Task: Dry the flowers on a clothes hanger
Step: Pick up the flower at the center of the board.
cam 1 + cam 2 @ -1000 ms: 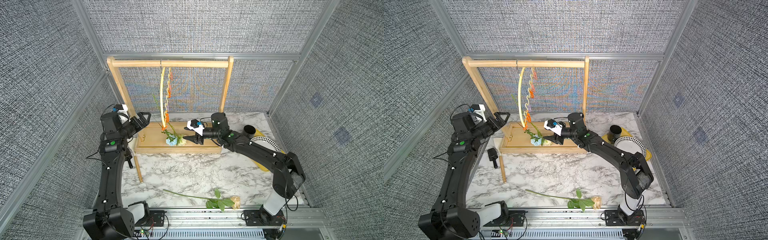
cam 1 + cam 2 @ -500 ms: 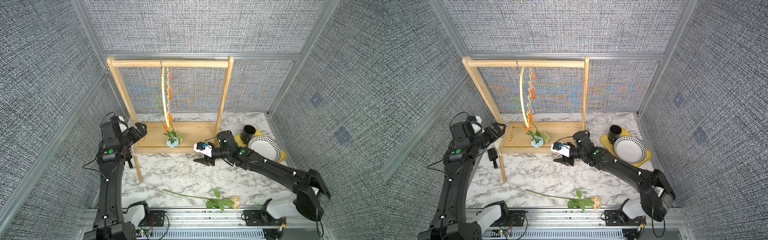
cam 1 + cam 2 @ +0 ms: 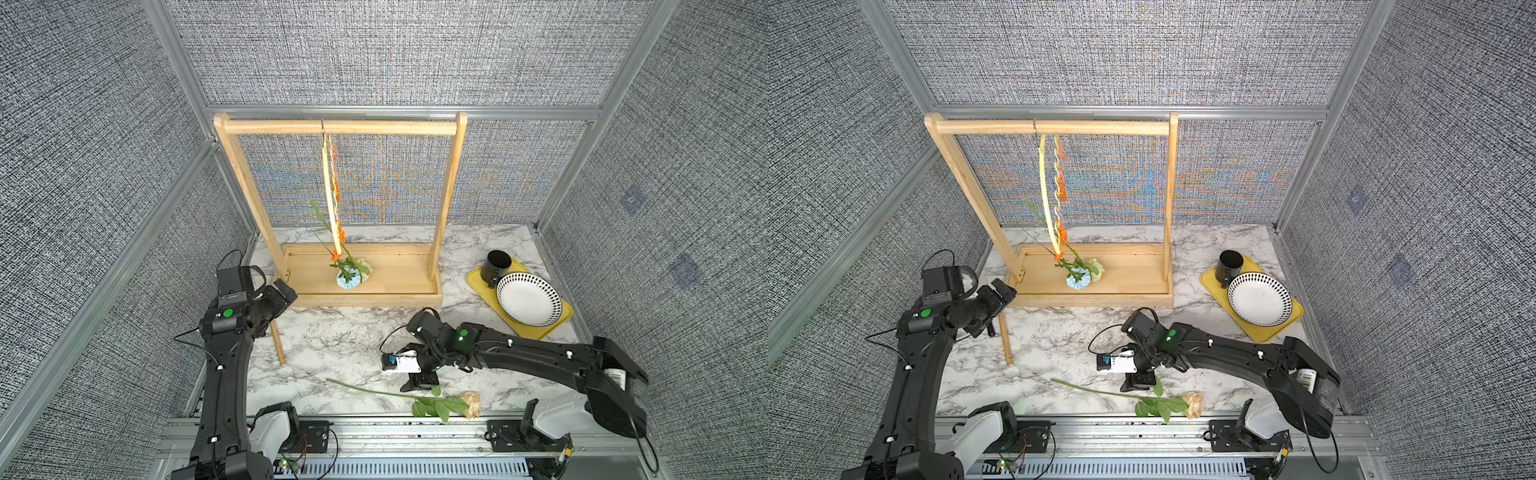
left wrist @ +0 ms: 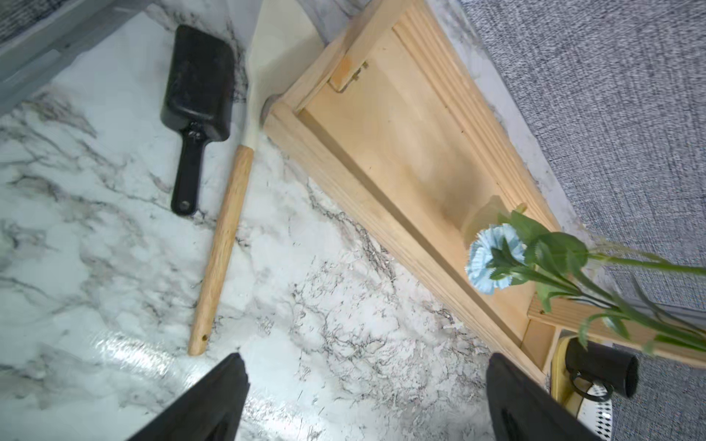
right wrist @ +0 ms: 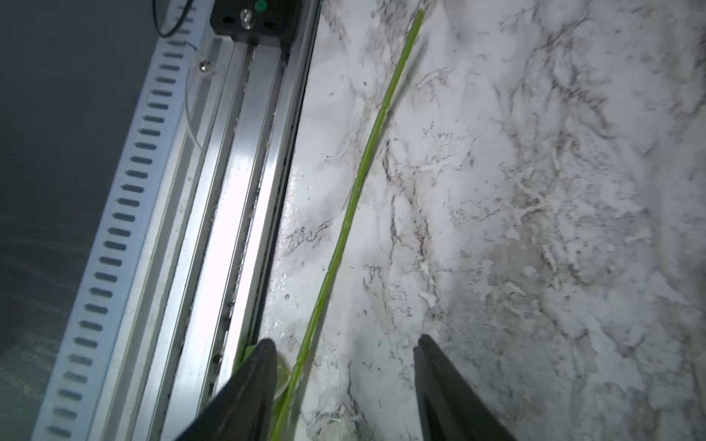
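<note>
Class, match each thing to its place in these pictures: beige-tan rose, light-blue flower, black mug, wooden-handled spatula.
1 beige-tan rose with leaves
2 small light-blue flower
3 black cylindrical mug
4 wooden-handled spatula

A on the yellow tray
B hanging from the pale-yellow clothes hanger
C on the marble table by the front rail
D by a corner of the wooden rack

Pairs: 1-C, 2-B, 3-A, 4-D.
</note>
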